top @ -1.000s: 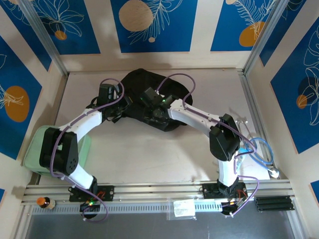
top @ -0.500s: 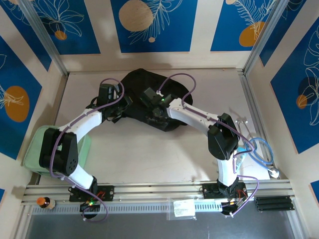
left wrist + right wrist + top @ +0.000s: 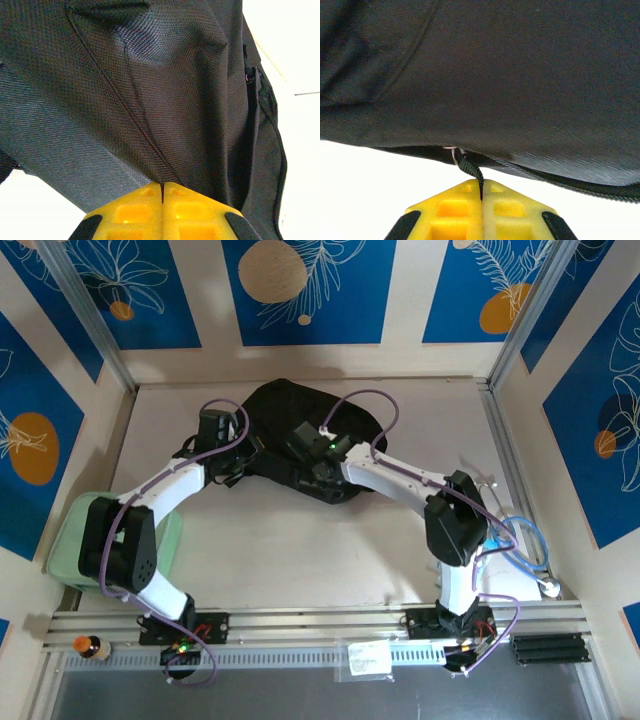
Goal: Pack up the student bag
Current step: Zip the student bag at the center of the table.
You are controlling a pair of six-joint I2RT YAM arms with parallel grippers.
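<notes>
Near L corner: mint-green case (image 3: 68, 530) flat on worktop (image 3: 300, 540), partly under L arm. Near R side: loose white/blue cables (image 3: 520, 545). Mid-worktop: both arms reach fwd to the student bag (image 3: 290, 402). The left fingers (image 3: 150, 192) are fully shut, pinching a fold of black bag fabric on the bag's L side. The right fingers (image 3: 472, 189) are fully shut on the black zip pull (image 3: 469, 169), a tab hanging from a small metal ring at the zip line. Bag lies at far centre of worktop, rounded end twd back wall, well apart from case.
</notes>
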